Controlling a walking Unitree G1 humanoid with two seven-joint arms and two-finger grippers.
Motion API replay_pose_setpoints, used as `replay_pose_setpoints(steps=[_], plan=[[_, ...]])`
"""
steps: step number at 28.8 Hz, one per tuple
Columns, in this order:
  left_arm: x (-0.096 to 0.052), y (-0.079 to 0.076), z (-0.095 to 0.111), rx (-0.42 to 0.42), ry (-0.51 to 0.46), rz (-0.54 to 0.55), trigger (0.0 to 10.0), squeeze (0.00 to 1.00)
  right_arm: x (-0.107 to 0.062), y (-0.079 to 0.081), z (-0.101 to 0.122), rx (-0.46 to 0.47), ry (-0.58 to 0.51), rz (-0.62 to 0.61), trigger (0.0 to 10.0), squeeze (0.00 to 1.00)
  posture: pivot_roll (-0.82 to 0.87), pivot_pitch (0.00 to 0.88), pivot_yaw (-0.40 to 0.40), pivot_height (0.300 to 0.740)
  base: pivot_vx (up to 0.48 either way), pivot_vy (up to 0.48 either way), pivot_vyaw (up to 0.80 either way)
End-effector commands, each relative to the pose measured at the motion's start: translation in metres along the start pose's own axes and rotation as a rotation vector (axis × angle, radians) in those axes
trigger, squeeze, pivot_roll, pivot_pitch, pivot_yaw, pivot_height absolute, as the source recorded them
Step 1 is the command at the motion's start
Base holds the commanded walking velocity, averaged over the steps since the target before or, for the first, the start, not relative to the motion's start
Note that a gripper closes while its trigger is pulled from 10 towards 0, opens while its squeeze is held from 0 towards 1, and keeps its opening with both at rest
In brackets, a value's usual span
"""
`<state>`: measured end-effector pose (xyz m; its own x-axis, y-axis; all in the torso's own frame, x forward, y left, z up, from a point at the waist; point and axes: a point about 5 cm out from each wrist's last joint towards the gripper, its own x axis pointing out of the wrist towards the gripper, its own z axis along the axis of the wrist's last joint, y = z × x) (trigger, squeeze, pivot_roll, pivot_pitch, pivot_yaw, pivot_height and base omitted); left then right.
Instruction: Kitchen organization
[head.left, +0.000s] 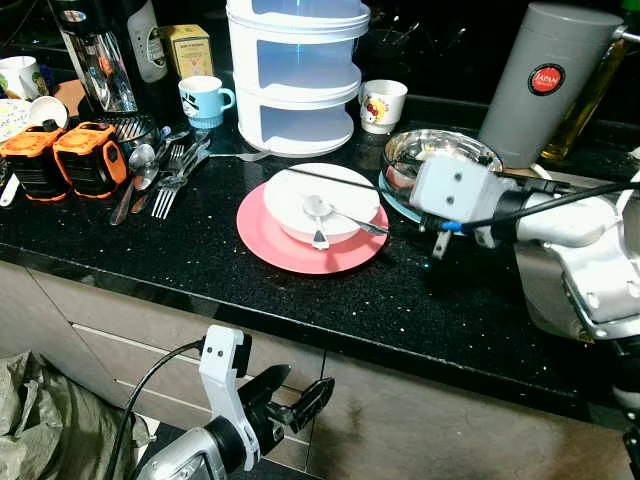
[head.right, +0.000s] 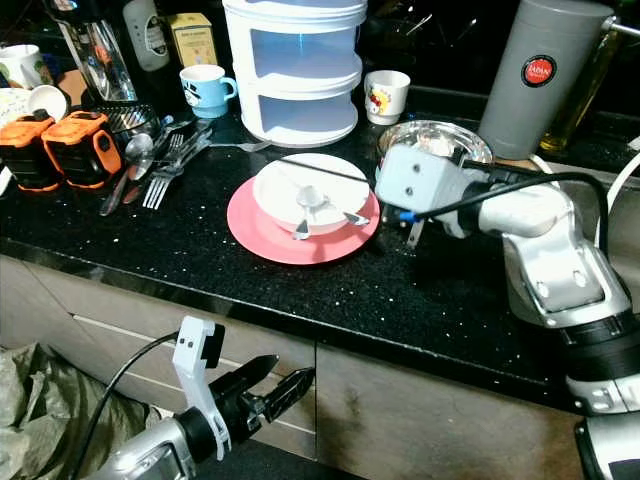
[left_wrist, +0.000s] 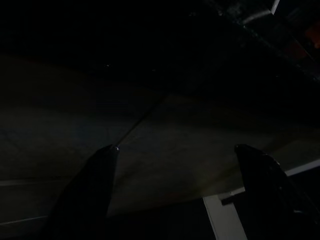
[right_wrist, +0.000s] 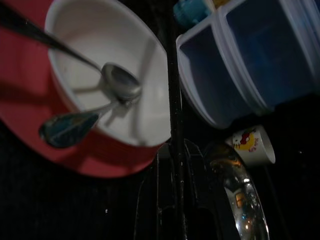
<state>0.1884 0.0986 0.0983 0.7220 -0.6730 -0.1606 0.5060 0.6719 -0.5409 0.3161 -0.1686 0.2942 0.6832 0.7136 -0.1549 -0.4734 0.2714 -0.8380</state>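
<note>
A white bowl (head.left: 300, 200) sits on a pink plate (head.left: 270, 245) on the black counter, with two metal spoons (head.left: 318, 212) lying in it. A thin black chopstick (head.left: 330, 177) is held in the air above the far side of the bowl. My right gripper (right_wrist: 173, 152) is shut on that chopstick's end, just right of the bowl and in front of a steel bowl (head.left: 440, 150). My left gripper (head.left: 295, 398) hangs open below the counter edge, in front of the drawer fronts, holding nothing.
A white tiered container (head.left: 295, 75) stands behind the plate, with a blue mug (head.left: 203, 100) to its left and a cartoon mug (head.left: 382, 105) to its right. Loose cutlery (head.left: 165, 170) and two orange-black devices (head.left: 65, 155) lie at the left. A grey flask (head.left: 545, 80) stands at the back right.
</note>
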Motion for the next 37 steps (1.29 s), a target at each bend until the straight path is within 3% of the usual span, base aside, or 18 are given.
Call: replay_pose_setpoints(steps=[1, 4, 5, 7, 8, 9, 10, 11, 14, 15, 19, 23, 28, 32, 37], plan=[[-0.001, 0.002, -0.002, -0.014, 0.009, 0.009, 10.0, 0.00, -0.002, -0.007, 0.006, 0.015, -0.039, -0.037, 0.0, 0.00, 0.13, 0.000, 0.015, 0.740, 0.000, 0.000, 0.00], [-0.001, 0.002, -0.002, -0.015, 0.008, 0.009, 10.0, 0.00, -0.003, -0.011, 0.011, 0.089, -0.101, -0.076, 0.0, 0.00, 0.13, 0.000, 0.014, 0.740, 0.000, 0.000, 0.00], [-0.002, 0.002, -0.001, -0.014, 0.008, 0.004, 10.0, 0.00, -0.003, -0.020, 0.019, 0.235, -0.221, -0.177, 2.9, 0.00, 0.12, 0.000, 0.016, 0.740, 0.000, 0.000, 0.00], [-0.002, 0.002, -0.001, -0.013, 0.009, 0.002, 10.0, 0.00, -0.002, -0.023, 0.022, 0.286, -0.265, -0.212, 2.9, 0.00, 0.12, 0.000, 0.016, 0.740, 0.000, 0.000, 0.00], [-0.002, 0.001, -0.001, -0.005, 0.010, -0.005, 10.0, 0.00, -0.002, -0.027, 0.032, 0.403, -0.378, -0.264, 3.6, 0.00, 0.12, 0.000, 0.016, 0.740, 0.000, 0.000, 0.00], [-0.003, 0.000, 0.000, 0.012, 0.011, -0.017, 10.0, 0.00, -0.002, -0.031, 0.045, 0.562, -0.533, -0.302, 3.7, 0.00, 0.13, 0.000, 0.020, 0.740, 0.000, 0.000, 0.00], [-0.003, -0.001, 0.001, 0.020, 0.010, -0.024, 10.0, 0.00, -0.002, -0.032, 0.050, 0.634, -0.601, -0.318, 10.0, 0.00, 0.13, 0.000, 0.020, 0.740, 0.000, 0.000, 0.00], [-0.003, -0.001, 0.001, 0.020, 0.010, -0.024, 10.0, 0.00, -0.002, -0.032, 0.050, 0.634, -0.601, -0.318, 10.0, 0.00, 0.13, 0.000, 0.020, 0.740, 0.000, 0.000, 0.00], [-0.006, -0.005, 0.001, 0.059, 0.024, -0.063, 10.0, 0.00, 0.001, -0.029, 0.055, 0.781, -0.704, -0.336, 10.0, 0.00, 0.12, 0.000, 0.028, 0.740, 0.000, 0.000, 0.00], [-0.006, -0.005, 0.001, 0.059, 0.024, -0.063, 10.0, 0.00, 0.001, -0.029, 0.055, 0.781, -0.704, -0.336, 10.0, 0.00, 0.12, 0.000, 0.028, 0.740, 0.000, 0.000, 0.00], [-0.013, -0.016, -0.001, 0.136, 0.089, -0.164, 10.0, 0.00, 0.005, -0.022, 0.058, 0.911, -0.755, -0.336, 10.0, 0.00, 0.12, 0.000, 0.035, 0.740, 0.000, 0.000, 0.00], [-0.021, -0.029, -0.002, 0.156, 0.154, -0.286, 10.0, 0.00, 0.005, -0.015, 0.057, 0.987, -0.734, -0.356, 10.0, 0.00, 0.12, 0.000, 0.038, 0.740, 0.000, 0.000, 0.00], [-0.024, -0.029, 0.003, 0.208, 0.177, -0.311, 10.0, 0.00, 0.002, -0.026, 0.024, 1.083, -0.574, -0.577, 10.0, 0.00, 0.12, 0.000, 0.041, 0.740, 0.000, 0.000, 0.00], [-0.023, -0.030, 0.012, 0.251, 0.150, -0.306, 10.0, 0.00, -0.016, -0.041, 0.007, 1.082, -0.523, -0.704, 10.0, 0.00, 0.12, 0.000, 0.046, 0.740, 0.000, 0.000, -0.70], [-0.020, -0.034, 0.014, 0.283, 0.151, -0.315, 10.0, 0.00, -0.032, -0.056, 0.002, 1.041, -0.508, -0.795, 10.0, 0.00, 0.12, 0.000, 0.046, 0.740, 0.000, 0.000, -0.80]])
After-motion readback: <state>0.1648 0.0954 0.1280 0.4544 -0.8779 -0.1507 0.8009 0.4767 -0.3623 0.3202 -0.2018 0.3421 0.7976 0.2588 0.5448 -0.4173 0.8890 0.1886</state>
